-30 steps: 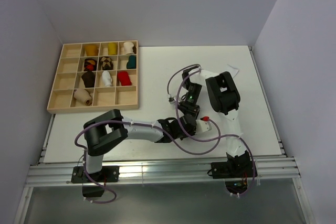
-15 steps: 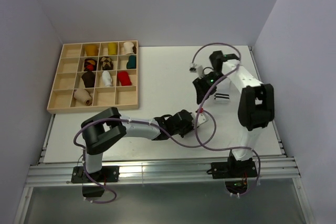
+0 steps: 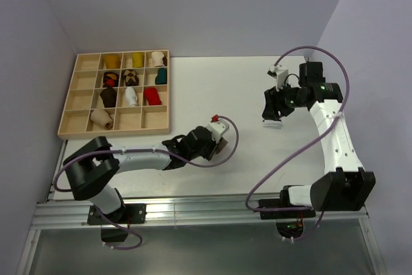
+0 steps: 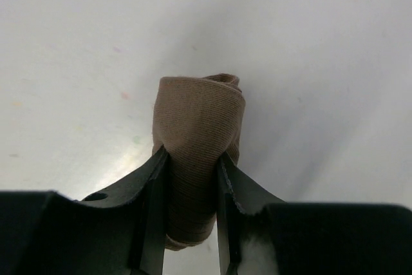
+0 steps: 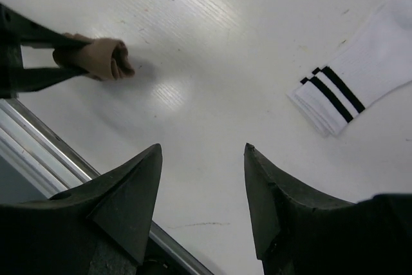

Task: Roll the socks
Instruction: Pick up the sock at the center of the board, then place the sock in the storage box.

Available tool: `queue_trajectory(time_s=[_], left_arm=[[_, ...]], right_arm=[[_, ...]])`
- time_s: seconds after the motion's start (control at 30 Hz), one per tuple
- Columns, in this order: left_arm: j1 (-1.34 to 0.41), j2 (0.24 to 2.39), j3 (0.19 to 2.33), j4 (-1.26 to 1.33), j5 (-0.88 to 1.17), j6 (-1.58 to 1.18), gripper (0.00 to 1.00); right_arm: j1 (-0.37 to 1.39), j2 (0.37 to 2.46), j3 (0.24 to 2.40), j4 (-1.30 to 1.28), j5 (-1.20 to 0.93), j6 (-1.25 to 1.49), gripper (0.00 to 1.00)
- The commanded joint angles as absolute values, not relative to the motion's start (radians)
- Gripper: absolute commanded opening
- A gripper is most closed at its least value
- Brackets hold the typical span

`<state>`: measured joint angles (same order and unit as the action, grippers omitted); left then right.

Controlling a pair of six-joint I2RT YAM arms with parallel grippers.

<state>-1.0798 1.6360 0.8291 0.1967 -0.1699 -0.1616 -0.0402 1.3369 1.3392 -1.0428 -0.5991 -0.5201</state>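
Two things changed in the last sec: R arm let go and swung off to the far R side of the table [image 3: 212, 88], and L arm pulled the roll away to the left. L gripper [image 4: 193, 154] is clamped narrow on the brown sock [image 4: 199, 114], which is wound into a tight bundle and pinched at its middle, rolled end sticking out past the tips; lifted clear of the surface. R gripper [image 5: 203, 152] now stands wide w/ nothing between the jaws, hovering near the cream sock [image 5: 364, 75], which lies flat and unrolled, dark cuff stripes showing, well apart from the brown roll. Means, I'd say: brown one is done bar stowing, prob. bound for the wooden tray [image 3: 74, 120] at far L, where other rolls sit in compartments w/ several free, and R is lining up on the cream sock as next to roll
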Motion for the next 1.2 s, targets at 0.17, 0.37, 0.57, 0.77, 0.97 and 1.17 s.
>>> queue_trajectory(time_s=[0.17, 0.37, 0.57, 0.77, 0.97, 1.17], left_arm=[[-0.948, 1.421, 0.871, 0.161, -0.355, -0.282, 0.00], [-0.812, 1.293, 0.893, 0.059, -0.622, -0.356, 0.00], [-0.638, 1.210, 0.887, -0.119, -0.929, -0.472, 0.00], [-0.451, 1.320, 0.911, -0.259, -1.054, -0.583, 0.00], [-0.371, 1.553, 0.989, -0.316, -1.078, -0.609, 0.00], [-0.334, 1.692, 1.046, -0.318, -0.967, -0.604, 0.00]], right_arm=[[-0.044, 1.166, 1.321, -1.068, -0.630, -0.437, 0.64], [-0.044, 1.132, 1.295, -1.037, -0.673, -0.374, 0.64], [-0.043, 1.123, 1.243, -0.959, -0.649, -0.354, 0.64], [-0.040, 1.164, 1.230, -0.957, -0.631, -0.373, 0.64], [-0.028, 1.157, 1.198, -0.934, -0.612, -0.376, 0.64], [-0.022, 1.163, 1.170, -0.920, -0.597, -0.376, 0.64]])
